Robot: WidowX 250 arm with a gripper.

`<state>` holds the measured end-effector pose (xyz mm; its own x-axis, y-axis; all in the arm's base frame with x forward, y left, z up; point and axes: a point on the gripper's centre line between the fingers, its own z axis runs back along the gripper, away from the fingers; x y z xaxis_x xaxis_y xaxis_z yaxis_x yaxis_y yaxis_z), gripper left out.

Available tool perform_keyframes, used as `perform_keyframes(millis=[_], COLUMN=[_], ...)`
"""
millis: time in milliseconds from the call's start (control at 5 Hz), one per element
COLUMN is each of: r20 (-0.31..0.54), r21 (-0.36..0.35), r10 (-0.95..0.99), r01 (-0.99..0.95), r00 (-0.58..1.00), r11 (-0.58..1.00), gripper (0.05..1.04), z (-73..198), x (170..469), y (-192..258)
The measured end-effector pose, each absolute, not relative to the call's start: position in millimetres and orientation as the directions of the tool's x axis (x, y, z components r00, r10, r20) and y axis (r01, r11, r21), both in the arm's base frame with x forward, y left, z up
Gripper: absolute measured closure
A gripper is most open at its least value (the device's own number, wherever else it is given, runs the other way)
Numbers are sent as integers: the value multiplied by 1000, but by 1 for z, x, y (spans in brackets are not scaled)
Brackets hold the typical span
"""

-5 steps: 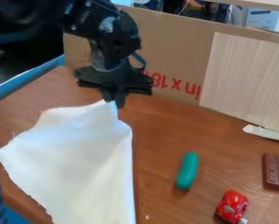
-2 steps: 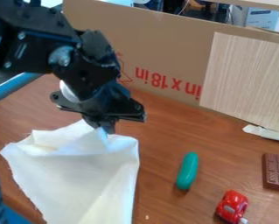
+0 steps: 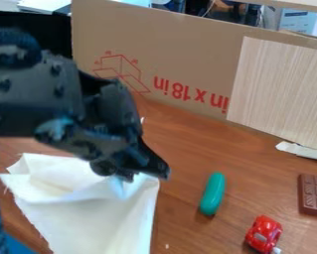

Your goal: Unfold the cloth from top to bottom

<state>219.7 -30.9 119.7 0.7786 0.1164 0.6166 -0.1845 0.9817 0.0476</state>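
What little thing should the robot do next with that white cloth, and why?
Probably ease the gripper a little toward the picture's bottom: it pinches the cloth near its far end, where a fold rises, and the job runs top to bottom.

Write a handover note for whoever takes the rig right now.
Gripper: closed on the white cloth near its upper right part.
Cloth: on the wooden table, its upper part folded and rumpled below the gripper.
Done: cloth grasped.
Left: it isn't flat; probably bring the held part down toward the near side, lay it out, then release.
Keep clear of the red toy car and green toy, right of the cloth.
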Motion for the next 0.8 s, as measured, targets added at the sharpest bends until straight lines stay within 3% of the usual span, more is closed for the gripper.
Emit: perform_keyframes(millis=[200,400,600,800], r20=[638,634,566,484], r21=[75,57,-24,-154], r10=[38,17,22,64], r01=[-111,-68,-10,13], r00=[769,773,824,873], r11=[991,996,1000,988], gripper=[600,288,89,82], z=[127,132,140,152], x=[207,197,196,203], y=[-43,-51,-50,-41])
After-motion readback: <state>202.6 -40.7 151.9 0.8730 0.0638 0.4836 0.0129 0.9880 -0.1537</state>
